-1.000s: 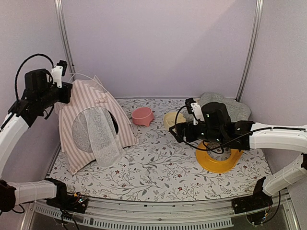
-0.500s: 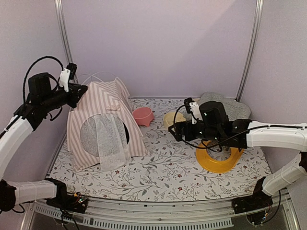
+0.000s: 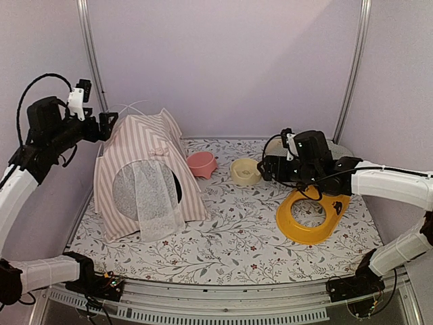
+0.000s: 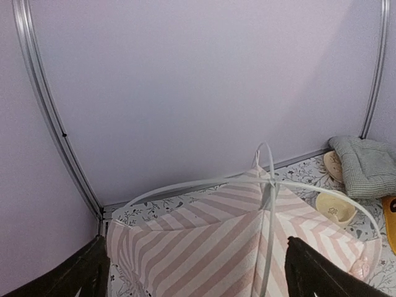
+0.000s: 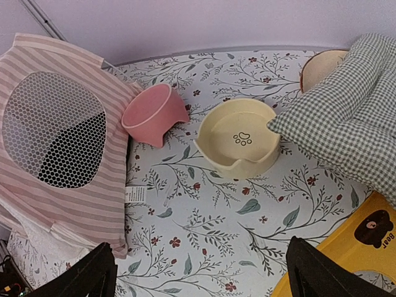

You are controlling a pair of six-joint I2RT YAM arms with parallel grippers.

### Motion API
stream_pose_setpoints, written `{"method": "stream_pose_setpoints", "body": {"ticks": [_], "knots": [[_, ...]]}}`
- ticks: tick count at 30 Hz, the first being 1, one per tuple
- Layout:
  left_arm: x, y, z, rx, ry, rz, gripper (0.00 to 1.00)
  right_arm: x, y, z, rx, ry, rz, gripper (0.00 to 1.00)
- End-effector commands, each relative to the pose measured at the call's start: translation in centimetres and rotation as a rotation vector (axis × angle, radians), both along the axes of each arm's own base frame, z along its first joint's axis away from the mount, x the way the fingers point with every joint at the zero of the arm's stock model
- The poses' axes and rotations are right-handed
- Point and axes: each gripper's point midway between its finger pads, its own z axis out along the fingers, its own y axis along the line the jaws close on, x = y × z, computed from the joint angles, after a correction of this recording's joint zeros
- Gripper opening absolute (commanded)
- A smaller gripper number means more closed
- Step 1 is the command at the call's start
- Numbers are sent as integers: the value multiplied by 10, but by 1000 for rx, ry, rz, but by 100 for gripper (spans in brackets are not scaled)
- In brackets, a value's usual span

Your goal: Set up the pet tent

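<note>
The pet tent [image 3: 145, 176] stands upright at the left of the floral mat, pink-and-white striped, with its sheer white door flap [image 3: 154, 200] hanging over the round front opening. Thin white poles [image 4: 269, 182] cross above its peak. My left gripper [image 3: 107, 124] hovers just left of the tent's top, open, holding nothing; in the left wrist view its fingers [image 4: 80, 278] frame the striped roof [image 4: 235, 241]. My right gripper [image 3: 266, 168] is open over the mat right of centre, apart from the tent, whose mesh side window [image 5: 55, 139] shows in the right wrist view.
A pink bowl [image 3: 201, 164] and a cream paw-print bowl [image 3: 245, 170] sit behind the mat's middle. A yellow ring [image 3: 311, 215] lies tilted under the right arm. The green-and-white checked cushion [image 5: 352, 117] is at the back right. Metal frame posts [image 3: 91, 61] stand near the left arm.
My left gripper has opened and let go of the tent's top, drawing back to the left. The tent was pulled upright and now stands by itself. The right arm swung back to the right.
</note>
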Motion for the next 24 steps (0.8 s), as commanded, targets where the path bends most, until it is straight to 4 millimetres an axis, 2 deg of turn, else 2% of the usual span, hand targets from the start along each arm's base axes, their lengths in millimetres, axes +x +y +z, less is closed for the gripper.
{"method": "stream_pose_setpoints", "body": {"ticks": [1, 8, 13, 19, 24], "knots": [[-19, -1, 28, -53, -42, -21, 100, 8, -17, 14, 23, 4, -63, 97], [-49, -30, 49, -114, -72, -175, 99, 14, -42, 12, 27, 15, -150, 97], [-65, -61, 52, -139, -55, -290, 99, 16, -59, 9, 32, 36, -215, 97], [-81, -119, 36, -146, 15, -435, 99, 23, -81, 5, 20, 52, -295, 98], [-94, -174, 11, -116, 72, -544, 99, 47, -95, 0, 22, 88, -324, 99]]}}
